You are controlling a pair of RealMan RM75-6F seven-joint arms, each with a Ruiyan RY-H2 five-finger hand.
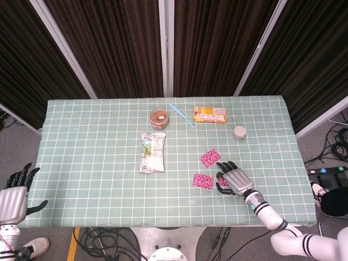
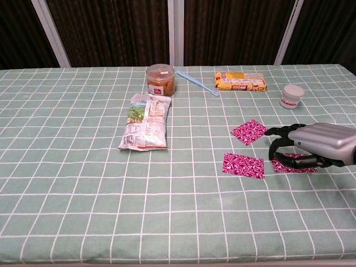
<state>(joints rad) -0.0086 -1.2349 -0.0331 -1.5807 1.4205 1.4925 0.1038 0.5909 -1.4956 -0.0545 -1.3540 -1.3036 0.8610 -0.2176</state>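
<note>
Your right hand (image 2: 311, 149) rests low on the green checked tablecloth (image 2: 67, 183) near the table's front right, palm down, fingers curled over a magenta patterned sachet (image 2: 293, 165). The fingertips (image 2: 276, 157) press on or just above that sachet; you cannot tell from either view whether it is actually gripped or only covered. In the head view the same hand (image 1: 235, 179) hides nearly all of it.

Two more magenta sachets lie flat and free to the hand's left. One sachet (image 2: 243, 165) sits just beside the fingertips, apart from them; the other sachet (image 2: 249, 131) lies a little further back toward the middle of the table. The head view shows them as the near one (image 1: 203, 181) and the far one (image 1: 209, 157).

Your left hand (image 1: 13, 198) hangs off the table's left front corner, fingers spread, holding nothing, well apart from everything on the cloth.

Further back, a snack bag (image 2: 144, 121) lies flat left of centre. Behind it stands a clear jar with orange contents (image 2: 160, 79), with a light blue stick (image 2: 197, 83) just beside it, then a yellow biscuit pack (image 2: 240, 81), and a small white pot (image 2: 292, 96) to the right.
</note>
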